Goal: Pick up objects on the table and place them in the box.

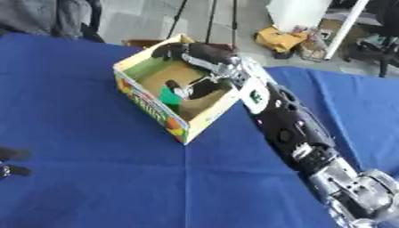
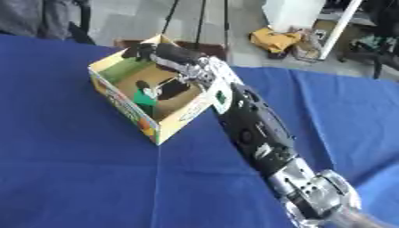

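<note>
Broadly, a table draped in a deep blue cloth [image 1: 101, 178] fills both views, with a crease running down the cloth below the box. Across its right side stretches the robot's right arm, a long black and silver limb [image 1: 292, 129] coming in from the lower right corner and reaching up and left over the box.

The open cardboard box [image 1: 204, 116] sits on the cloth near the far edge, turned corner-on. Its outer walls are pale yellow with a band of bright fruit-like print in red, green and orange along the near side; there is lettering in that print, but it cannot be read. The inside shows a green wall and a plain brown floor.

The right hand [image 1: 199, 53] hangs above the box's far corner, its fingers bent downward into the opening; they clasp nothing.

Inside the box, against the near wall, lies a small green object [image 1: 170, 97] with a dark piece just beside it.

At the left edge of the left eye view, dark fingertips of the left hand [image 1: 12, 156] hover above the cloth.
</note>
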`<state>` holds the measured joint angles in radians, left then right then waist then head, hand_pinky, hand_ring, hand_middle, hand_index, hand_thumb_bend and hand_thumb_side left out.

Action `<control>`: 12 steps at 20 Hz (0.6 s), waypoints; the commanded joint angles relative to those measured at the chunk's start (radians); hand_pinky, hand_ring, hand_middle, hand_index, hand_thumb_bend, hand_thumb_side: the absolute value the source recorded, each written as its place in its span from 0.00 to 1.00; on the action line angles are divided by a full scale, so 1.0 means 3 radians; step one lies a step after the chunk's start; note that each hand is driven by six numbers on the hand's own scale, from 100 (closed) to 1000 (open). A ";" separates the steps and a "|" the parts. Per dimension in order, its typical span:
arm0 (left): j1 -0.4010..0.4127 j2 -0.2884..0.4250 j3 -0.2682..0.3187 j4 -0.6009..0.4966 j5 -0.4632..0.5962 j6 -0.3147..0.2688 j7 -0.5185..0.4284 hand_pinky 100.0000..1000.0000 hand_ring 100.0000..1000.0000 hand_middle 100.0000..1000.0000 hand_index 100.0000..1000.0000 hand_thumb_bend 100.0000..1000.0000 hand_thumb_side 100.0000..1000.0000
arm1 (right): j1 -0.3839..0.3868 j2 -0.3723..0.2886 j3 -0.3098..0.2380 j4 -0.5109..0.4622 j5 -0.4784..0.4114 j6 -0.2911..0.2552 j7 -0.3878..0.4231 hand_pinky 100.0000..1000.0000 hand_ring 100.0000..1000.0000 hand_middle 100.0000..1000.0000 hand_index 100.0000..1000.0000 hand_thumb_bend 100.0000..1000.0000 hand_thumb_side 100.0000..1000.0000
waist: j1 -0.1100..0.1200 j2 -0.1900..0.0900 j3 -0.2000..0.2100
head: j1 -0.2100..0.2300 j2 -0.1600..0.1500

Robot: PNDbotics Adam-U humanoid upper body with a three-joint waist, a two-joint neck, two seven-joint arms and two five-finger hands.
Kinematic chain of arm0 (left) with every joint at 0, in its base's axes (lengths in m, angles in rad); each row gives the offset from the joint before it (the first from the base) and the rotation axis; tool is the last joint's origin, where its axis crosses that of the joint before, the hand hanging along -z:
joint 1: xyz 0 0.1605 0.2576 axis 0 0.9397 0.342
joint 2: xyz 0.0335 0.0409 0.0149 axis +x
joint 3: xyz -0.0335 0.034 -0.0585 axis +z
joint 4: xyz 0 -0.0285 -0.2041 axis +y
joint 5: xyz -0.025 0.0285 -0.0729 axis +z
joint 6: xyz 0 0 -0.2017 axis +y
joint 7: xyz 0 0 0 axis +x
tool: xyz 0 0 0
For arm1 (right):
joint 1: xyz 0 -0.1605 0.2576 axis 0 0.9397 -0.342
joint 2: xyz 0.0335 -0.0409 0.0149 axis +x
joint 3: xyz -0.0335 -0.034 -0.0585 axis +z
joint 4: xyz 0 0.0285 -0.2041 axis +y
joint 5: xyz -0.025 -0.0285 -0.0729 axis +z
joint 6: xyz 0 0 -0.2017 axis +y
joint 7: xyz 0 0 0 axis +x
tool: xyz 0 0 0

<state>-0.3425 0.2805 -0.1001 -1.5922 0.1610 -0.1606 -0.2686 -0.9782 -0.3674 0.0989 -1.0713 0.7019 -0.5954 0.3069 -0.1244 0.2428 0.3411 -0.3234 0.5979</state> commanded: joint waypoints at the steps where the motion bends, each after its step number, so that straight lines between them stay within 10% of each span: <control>1: -0.0006 0.0012 0.0043 -0.0047 0.0006 -0.0003 0.0020 0.56 0.75 0.53 0.62 0.33 1.00 | 0.0009 -0.0181 -0.0017 -0.0335 -0.0196 0.0009 -0.0087 0.78 0.83 0.91 0.96 0.00 0.18 | 0.0052 -0.0075 -0.0040 | 0.0047 0.0024; 12: 0.0058 0.0016 0.0134 -0.0042 -0.0013 -0.0009 0.0108 0.56 0.75 0.53 0.62 0.33 1.00 | 0.0764 -0.0412 -0.0090 -0.1276 -0.0791 0.0193 -0.0470 0.76 0.78 0.90 1.00 0.00 0.40 | 0.0104 -0.0057 -0.0350 | 0.0245 0.0071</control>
<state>-0.3174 0.2774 -0.0713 -1.5917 0.1588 -0.1615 -0.2421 -0.7379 -0.4523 0.0876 -1.4082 0.4906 -0.5477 0.1842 -0.1002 0.2405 0.2338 -0.2567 0.6148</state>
